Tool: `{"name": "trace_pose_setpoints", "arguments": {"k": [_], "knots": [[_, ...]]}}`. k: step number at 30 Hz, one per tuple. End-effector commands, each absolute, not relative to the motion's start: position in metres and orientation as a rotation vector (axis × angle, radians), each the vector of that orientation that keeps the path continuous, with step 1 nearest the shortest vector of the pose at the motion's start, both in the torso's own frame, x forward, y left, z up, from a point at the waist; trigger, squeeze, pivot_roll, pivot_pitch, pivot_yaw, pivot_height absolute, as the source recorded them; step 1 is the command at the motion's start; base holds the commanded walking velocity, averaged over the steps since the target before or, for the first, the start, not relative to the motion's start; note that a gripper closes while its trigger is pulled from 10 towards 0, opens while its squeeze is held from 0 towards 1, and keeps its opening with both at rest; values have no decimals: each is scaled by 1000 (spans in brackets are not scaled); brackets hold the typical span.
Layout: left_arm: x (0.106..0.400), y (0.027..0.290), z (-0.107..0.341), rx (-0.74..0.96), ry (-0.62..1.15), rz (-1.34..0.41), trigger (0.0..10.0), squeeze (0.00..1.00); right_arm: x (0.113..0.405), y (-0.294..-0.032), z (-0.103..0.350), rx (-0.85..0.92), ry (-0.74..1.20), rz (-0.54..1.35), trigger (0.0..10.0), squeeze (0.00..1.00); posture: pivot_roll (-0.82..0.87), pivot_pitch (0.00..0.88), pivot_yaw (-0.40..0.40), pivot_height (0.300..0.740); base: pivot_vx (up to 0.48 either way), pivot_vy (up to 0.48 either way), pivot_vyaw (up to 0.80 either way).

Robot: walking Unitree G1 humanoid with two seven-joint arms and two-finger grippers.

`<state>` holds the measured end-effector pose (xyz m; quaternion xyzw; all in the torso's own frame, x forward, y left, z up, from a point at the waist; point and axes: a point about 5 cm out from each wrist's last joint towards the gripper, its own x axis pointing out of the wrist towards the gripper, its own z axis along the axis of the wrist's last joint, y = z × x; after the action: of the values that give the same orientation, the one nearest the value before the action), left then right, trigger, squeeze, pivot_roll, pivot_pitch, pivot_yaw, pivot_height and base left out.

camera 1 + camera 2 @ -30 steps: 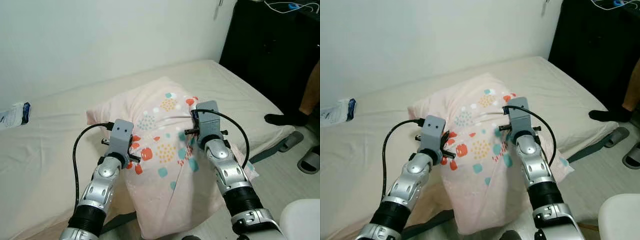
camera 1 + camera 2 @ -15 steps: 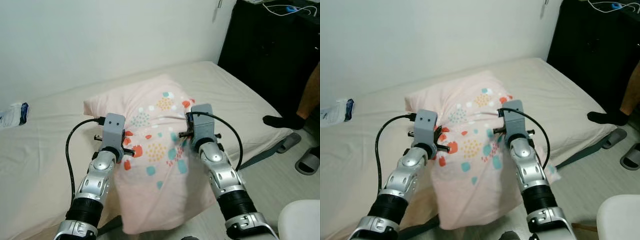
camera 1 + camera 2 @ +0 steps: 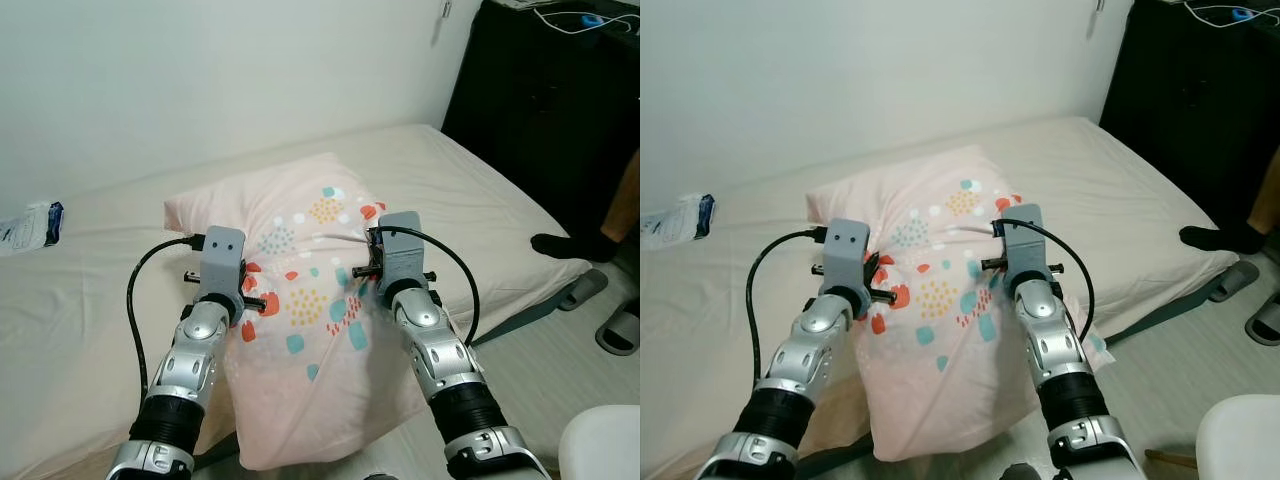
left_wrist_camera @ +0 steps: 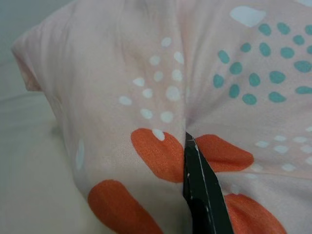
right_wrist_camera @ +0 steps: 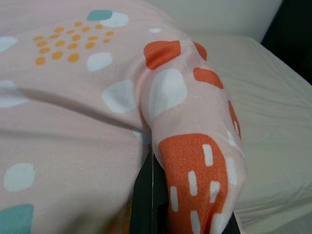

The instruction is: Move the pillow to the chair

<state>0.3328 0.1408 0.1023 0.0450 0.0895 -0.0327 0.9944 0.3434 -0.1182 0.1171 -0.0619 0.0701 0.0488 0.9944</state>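
Two silver arms reach out from the robot and hold a pink pillow point(image 3: 310, 330) with orange, teal and white spots. The pillow's low end hangs down past the edge of the bed point(image 3: 90, 300), and its top end seems to rest on the sheet, though that is hard to see. The left gripper point(image 4: 187, 141) pinches a fold of the pillow's left side. The right gripper point(image 5: 152, 156) is clamped on a fold of its right side. A white chair point(image 3: 605, 445) peeks in at the near right corner. Further off, a person's foot point(image 3: 570, 242) rests on the edge of the bed beside a dark cabinet point(image 3: 550, 100). A small packet point(image 3: 28, 225) lies far left on the bed.
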Motion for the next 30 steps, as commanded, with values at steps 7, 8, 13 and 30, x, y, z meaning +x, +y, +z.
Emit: {"name": "trace_pose_setpoints", "arguments": {"k": [7, 8, 13, 30], "knots": [[336, 126, 107, 146, 141, -116, 10000, 0, 337, -129, 122, -152, 93, 121, 10000, 0, -66, 62, 16, 740, 0, 0, 0], [337, 124, 106, 144, 145, -123, 10000, 0, 337, -132, 123, -159, 89, 116, 10000, 0, -69, 64, 21, 740, 0, 0, 0], [341, 110, 110, 127, 136, -161, 10000, 0, 335, -152, 127, -168, 82, 80, 10000, 0, -86, 24, 11, 740, 0, 0, 0], [342, 129, 117, 133, 121, -71, 10000, 0, 347, -136, 120, -88, 106, 101, 10000, 0, -5, 32, -104, 740, 0, 0, 0]]}}
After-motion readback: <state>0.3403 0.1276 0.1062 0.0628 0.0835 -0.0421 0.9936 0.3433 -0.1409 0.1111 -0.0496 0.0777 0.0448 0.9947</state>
